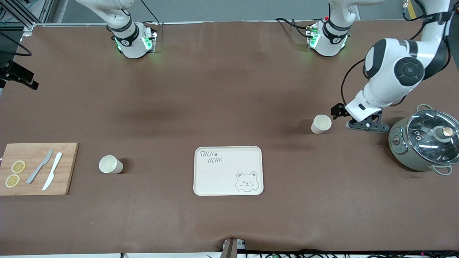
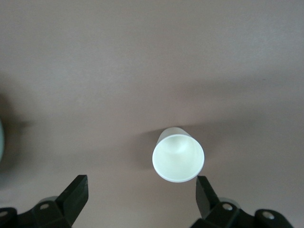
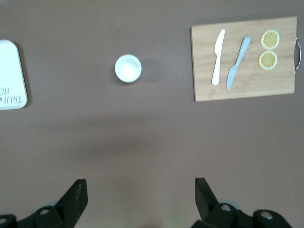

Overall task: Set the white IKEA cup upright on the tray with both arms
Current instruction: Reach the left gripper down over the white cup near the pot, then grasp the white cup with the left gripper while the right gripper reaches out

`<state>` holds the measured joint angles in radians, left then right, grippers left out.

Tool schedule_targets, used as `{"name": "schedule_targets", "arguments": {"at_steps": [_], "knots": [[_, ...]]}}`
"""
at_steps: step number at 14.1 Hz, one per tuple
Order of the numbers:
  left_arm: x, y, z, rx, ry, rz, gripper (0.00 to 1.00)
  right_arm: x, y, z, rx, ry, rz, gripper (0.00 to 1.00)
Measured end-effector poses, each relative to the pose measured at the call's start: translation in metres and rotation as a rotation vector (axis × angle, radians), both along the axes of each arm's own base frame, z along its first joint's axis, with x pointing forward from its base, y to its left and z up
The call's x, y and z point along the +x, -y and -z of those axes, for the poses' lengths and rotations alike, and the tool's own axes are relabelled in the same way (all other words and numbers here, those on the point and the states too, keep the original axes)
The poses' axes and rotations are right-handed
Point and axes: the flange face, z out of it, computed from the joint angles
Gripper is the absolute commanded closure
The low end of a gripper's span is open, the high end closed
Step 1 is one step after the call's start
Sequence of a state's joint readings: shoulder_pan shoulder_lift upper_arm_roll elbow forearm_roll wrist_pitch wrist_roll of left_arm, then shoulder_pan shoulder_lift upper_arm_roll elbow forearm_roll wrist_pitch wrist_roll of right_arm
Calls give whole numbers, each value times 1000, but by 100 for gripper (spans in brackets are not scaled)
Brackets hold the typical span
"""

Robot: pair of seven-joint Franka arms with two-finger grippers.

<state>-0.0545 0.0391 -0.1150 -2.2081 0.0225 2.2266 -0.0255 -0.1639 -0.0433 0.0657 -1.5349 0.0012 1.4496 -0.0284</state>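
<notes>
Two white cups stand upright on the brown table. One cup [image 1: 321,124] is toward the left arm's end, and it also shows in the left wrist view [image 2: 178,158]. The other cup [image 1: 110,164] stands between the tray and the cutting board, and it also shows in the right wrist view [image 3: 128,68]. The cream tray [image 1: 228,171] with the bear drawing is empty. My left gripper [image 1: 349,120] [image 2: 141,183] is open and hangs low over the table between the first cup and the pot. My right gripper [image 3: 141,187] is open and empty, high over the table, and shows at the left edge of the front view.
A grey-green pot [image 1: 425,139] with a glass lid stands at the left arm's end. A wooden cutting board [image 1: 37,168] with two knives and two lemon slices lies at the right arm's end. The tray's edge [image 3: 9,76] shows in the right wrist view.
</notes>
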Motion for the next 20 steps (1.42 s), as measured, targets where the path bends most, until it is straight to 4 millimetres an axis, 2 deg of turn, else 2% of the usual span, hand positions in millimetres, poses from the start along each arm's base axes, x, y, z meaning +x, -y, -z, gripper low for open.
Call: {"name": "schedule_targets", "arguments": {"at_steps": [3,6,7,10,14,17,20], "knots": [[-14,-4,45,-15,55,-1,0,3,-4,12,5,-43,-10,0],[-27,-5,89,-36,120,1,0,19,-8,43,15,-107,-22,0],[-31,-5,98,-38,121,2,0,24,-7,53,18,-124,-22,0],[-35,-2,105,-39,115,6,0,36,-13,73,28,-151,-35,0],[-37,0,108,-40,110,11,0,55,-22,85,28,-92,-65,0],[-37,1,121,-47,119,11,0,67,-20,103,40,-87,-168,0],[-37,2,135,-51,115,7,0,79,-22,101,33,-15,-207,0]]}}
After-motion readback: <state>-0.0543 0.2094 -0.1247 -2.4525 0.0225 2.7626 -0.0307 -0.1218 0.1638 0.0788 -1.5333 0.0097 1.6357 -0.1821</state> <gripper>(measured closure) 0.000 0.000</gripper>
